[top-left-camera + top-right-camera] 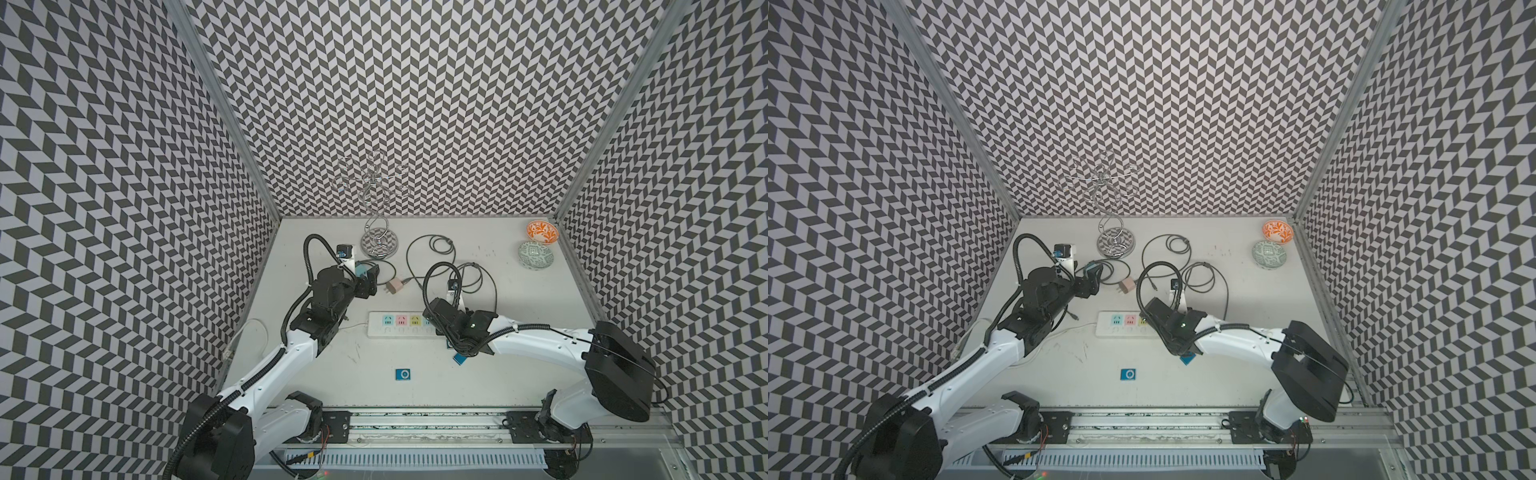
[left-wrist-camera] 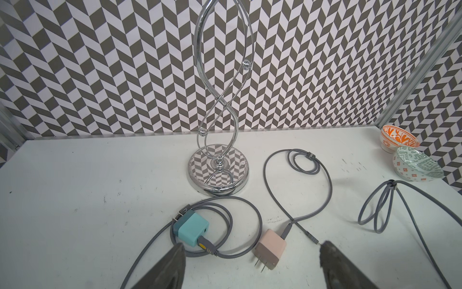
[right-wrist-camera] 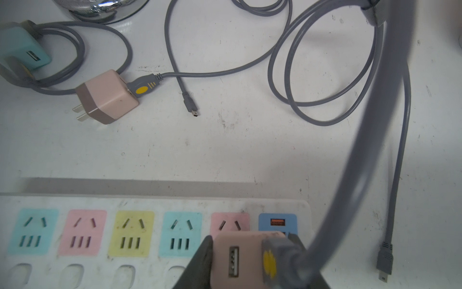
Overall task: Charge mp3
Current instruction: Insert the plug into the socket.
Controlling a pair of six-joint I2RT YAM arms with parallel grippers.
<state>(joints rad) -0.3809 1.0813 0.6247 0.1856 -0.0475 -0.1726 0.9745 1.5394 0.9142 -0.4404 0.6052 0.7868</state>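
Right pincer [image 3: 250,260]: clenched on pink adapter [image 3: 222,252], cable [image 3: 362,175] attached; poised over power strip [image 3: 155,204], right end, judged ready for plugging
Left pincer [image 2: 251,252]: released; hovers far left by teal adapter [image 2: 191,231]
Mp3 [image 1: 403,374]: near centre of desk [image 1: 332,374]; uncabled

Twin overhead views (nearly identical); two close, low wrist views.

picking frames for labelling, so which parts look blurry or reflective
Right wrist view: the grey cable close to the lens and the held pink charger are out of focus. Left wrist view: the left tool's fingers are blurred; the chrome stand shows mirror reflections. In both top views the walls flare outward from wide-angle distortion and the light is even.
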